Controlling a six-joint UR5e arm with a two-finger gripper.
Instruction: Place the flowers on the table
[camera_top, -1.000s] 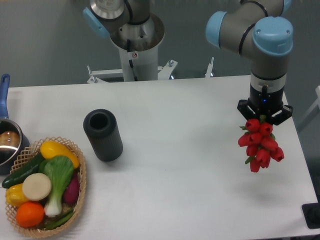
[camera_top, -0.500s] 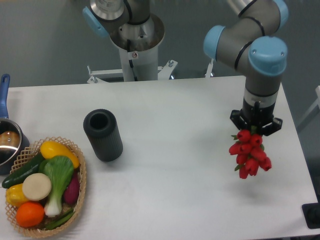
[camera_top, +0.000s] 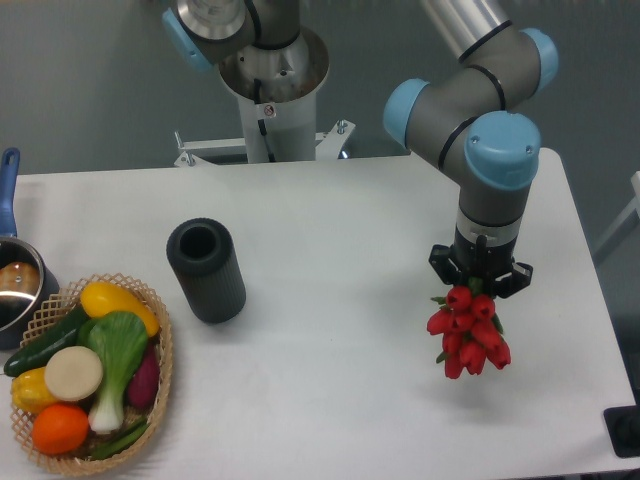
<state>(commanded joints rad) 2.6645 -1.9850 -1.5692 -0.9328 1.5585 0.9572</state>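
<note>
no text, brand or number can be read; a small red-and-white sticker (camera_top: 267, 110) sits on the robot base column at twelve o'clock, its print too small to read

Gripper (camera_top: 480, 280) fingertips: hidden behind flowers' (camera_top: 466, 335) top buds.
Saucepan (camera_top: 15, 285): at 9 o'clock, cut by left edge.
Black object (camera_top: 624, 432): at 4 o'clock, cropped, unidentifiable.
Basket (camera_top: 160, 345): bottom rim just inside the frame.

One fixed camera looks down across the table (camera_top: 330, 220) from its front.
</note>
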